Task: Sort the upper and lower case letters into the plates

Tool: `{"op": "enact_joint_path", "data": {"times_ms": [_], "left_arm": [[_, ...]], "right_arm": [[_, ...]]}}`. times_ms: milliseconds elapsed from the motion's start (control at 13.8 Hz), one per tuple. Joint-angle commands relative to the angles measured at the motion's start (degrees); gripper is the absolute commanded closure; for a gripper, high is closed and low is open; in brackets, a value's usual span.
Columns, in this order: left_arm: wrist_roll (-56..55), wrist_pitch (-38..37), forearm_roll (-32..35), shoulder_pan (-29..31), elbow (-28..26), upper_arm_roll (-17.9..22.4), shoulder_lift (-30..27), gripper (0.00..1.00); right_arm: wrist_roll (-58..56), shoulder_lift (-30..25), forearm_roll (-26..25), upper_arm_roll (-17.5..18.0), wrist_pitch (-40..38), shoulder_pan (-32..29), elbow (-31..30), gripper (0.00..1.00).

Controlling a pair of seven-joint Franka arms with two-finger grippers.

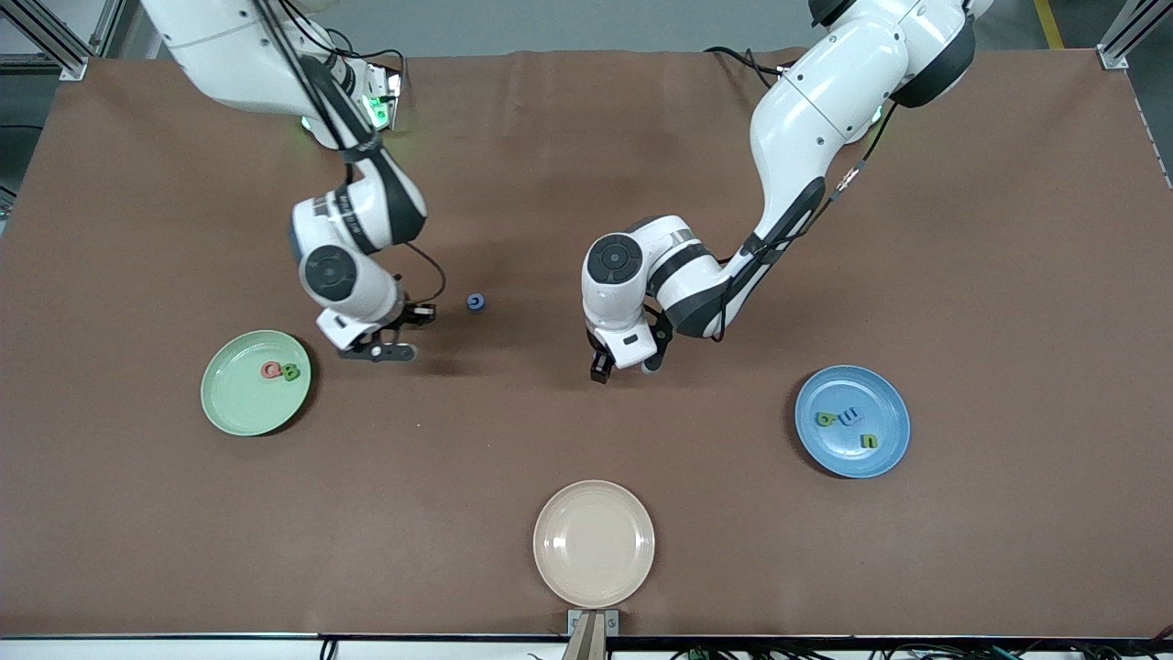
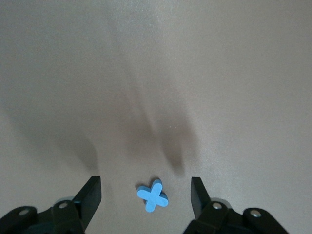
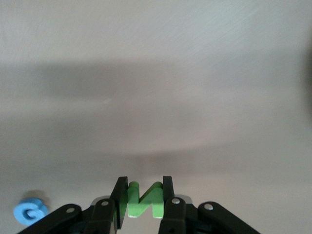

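Brown table (image 1: 586, 183) carries a pale green round plate (image 1: 256, 382) w/ a pinkish red letter (image 1: 271, 370) and green letter (image 1: 290, 373), a medium blue round plate (image 1: 852, 421) w/ three letters, plus a beige cream plate (image 1: 594, 543) nearest the front camera. Right end effector (image 3: 141, 197) is clenched on a green N-shaped letter (image 3: 144, 200). Left end effector (image 2: 146, 197) straddles a flat blue x-shaped letter (image 2: 153, 195), fingers apart, not touching. Small blue c-shaped letter (image 1: 476, 302) lies loose between the arms.

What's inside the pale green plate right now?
The pale green plate holds two letters touching side by side: a pinkish red letter and a green letter. Nothing covers them; the green one looks like a B.
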Motion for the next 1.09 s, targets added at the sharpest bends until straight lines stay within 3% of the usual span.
{"op": "enact_joint_path", "data": {"times_ms": [0, 218, 581, 1016], "left_arm": [[-1.1, 0.3, 0.2, -0.4, 1.3, 0.2, 1.1, 0.23], [-1.1, 0.3, 0.1, -1.1, 1.5, 0.1, 2.0, 0.24], [-1.6, 1.1, -0.3, -1.5, 2.5, 0.1, 2.5, 0.28], [-2.7, 1.7, -0.4, -1.6, 2.8, 0.1, 3.0, 0.33]], "right_arm": [[-12.8, -2.1, -0.8, 0.6, -4.0, -9.5, 2.7, 0.87], [-26.3, -1.1, -1.0, 0.6, -3.4, -18.3, 5.6, 0.87], [-33.8, 2.9, -4.5, 0.7, -1.2, -26.6, 6.4, 0.84], [-34.3, 6.3, -4.5, 0.7, 1.2, -27.9, 6.4, 0.83]]}}
